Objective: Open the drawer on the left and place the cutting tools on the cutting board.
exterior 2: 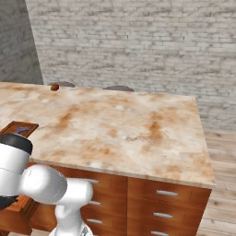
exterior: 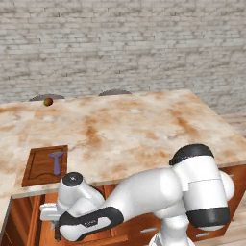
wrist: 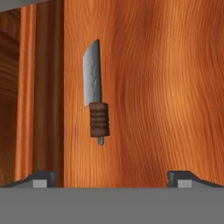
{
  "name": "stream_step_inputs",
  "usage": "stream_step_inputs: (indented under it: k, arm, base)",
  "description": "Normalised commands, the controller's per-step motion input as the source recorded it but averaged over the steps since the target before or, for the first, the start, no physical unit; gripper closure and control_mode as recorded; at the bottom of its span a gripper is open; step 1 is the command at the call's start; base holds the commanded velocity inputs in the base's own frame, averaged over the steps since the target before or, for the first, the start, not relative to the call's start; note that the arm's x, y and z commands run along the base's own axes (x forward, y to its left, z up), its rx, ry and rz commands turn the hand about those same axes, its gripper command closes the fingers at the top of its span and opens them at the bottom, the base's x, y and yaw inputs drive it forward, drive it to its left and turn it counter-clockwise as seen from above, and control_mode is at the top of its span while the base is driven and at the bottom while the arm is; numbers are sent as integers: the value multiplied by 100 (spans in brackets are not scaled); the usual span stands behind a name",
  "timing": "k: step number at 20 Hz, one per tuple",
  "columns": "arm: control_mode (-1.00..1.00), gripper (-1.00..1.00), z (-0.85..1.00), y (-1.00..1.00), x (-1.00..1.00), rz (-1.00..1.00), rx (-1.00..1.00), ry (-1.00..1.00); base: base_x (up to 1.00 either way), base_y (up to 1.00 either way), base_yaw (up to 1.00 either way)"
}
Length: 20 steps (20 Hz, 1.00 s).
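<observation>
Now the fingers (wrist: pixel 112 179) stand wide and empty over the knife (wrist: pixel 96 94), which lies flat on the open drawer (wrist: pixel 153 87) floor at about eleven o'clock from their midpoint. The purple peeler (exterior: pixel 56 161) already rests on the cutting board (exterior: pixel 36 168) on the desk (exterior: pixel 125 129). Descending off-centre could close beside the knife or nudge it toward the drawer wall.

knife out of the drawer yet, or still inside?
Still inside. The hand view shows the knife lying flat on the drawer floor, ahead of the open gripper, untouched. Only the purple peeler lies on the cutting board.
</observation>
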Motion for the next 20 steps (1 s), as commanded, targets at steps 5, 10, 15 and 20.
stream_step_inputs:
  k: [5, 10, 15, 20]
  arm:
    - [-100, -100, -21, 0, 0, 0, 0, 0]
    - [-100, -100, -20, 0, 7, 0, 0, 0]
    - [-100, -100, -19, 0, 9, 0, 0, 0]
    - [-100, -100, -22, 0, 20, 0, 0, 0]
  base:
    - [0, 0, 0]
    - [0, 0, 0]
    - [0, 0, 0]
    - [0, 0, 0]
